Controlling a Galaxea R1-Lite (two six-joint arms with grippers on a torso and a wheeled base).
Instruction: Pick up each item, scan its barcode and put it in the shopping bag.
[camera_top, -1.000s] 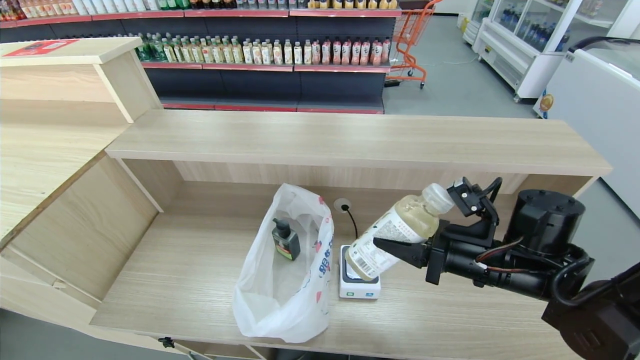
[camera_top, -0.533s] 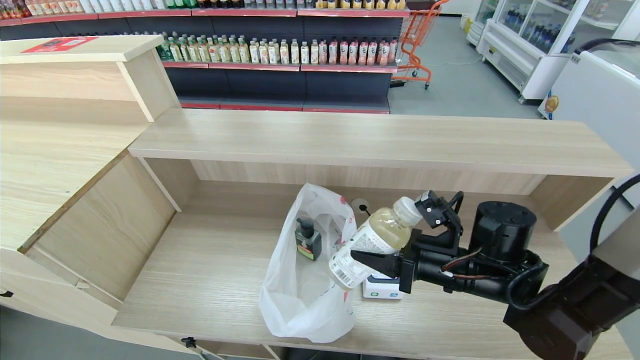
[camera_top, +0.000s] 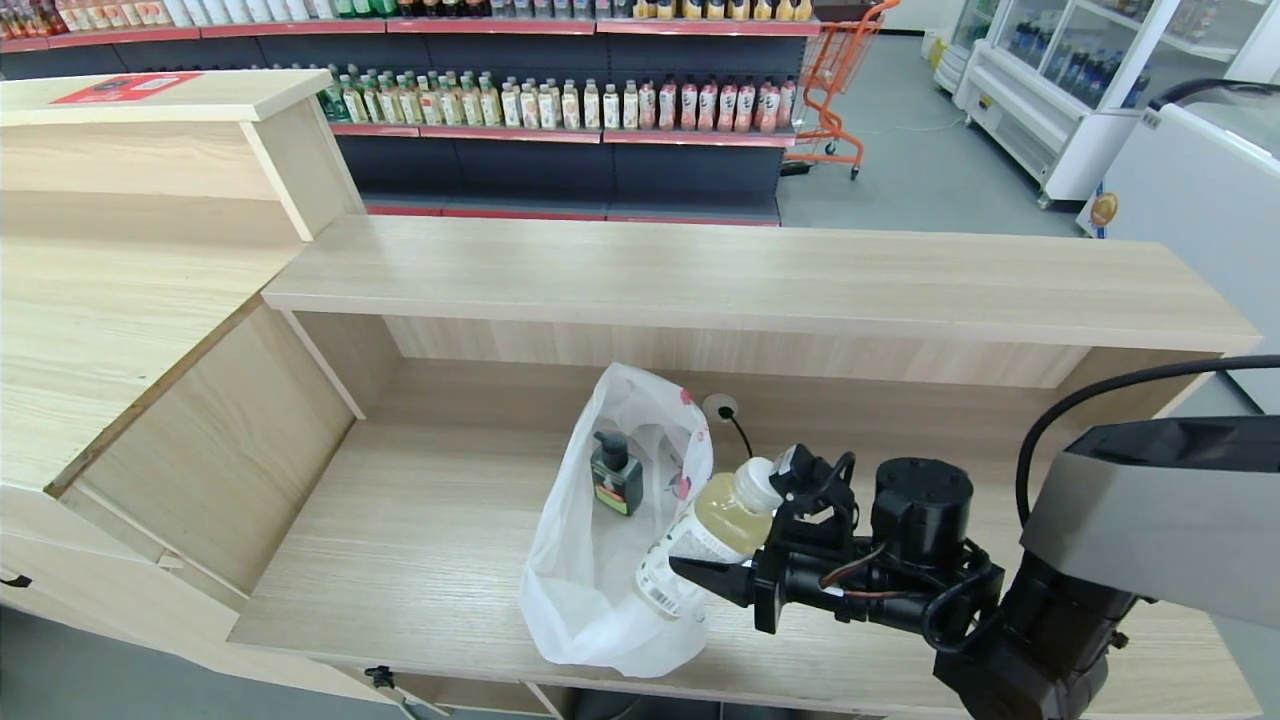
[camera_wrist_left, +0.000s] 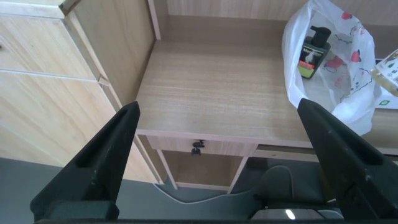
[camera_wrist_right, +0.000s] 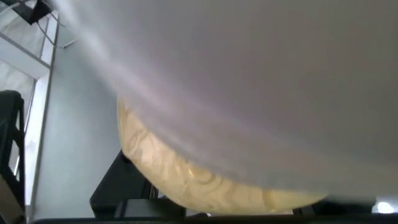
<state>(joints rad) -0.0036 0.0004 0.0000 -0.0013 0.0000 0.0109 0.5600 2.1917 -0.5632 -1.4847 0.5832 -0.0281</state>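
Counter (camera_top: 420, 560) bag (camera_top: 585, 610); bottle (camera_top: 718, 518) half-hidden in right hand (camera_top: 703, 556)

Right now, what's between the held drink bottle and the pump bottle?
Head view: just the shopping bag's white side wall separates the drink bottle from the pump bottle inside.

Light wood surface (camera_top: 420, 560) is running L to R, w/ a raised ledge (camera_top: 700, 280) sitting along its far side. Round grommet (camera_top: 719, 407) is sitting at the back of the surface, black cable (camera_top: 742, 437) coming out of it. Small black latch (camera_top: 377, 677) is hanging under the front edge. Taller counter (camera_top: 130, 230) is standing at L, red sign (camera_top: 118, 87) lying on top. Behind: store shelves (camera_top: 560, 170) are carrying rows of bottles (camera_top: 560, 103), orange cart (camera_top: 838, 80) standing just beside them. Glass-door fridges (camera_top: 1060, 70) & a white freezer (camera_top: 1190, 190) are standing at R.
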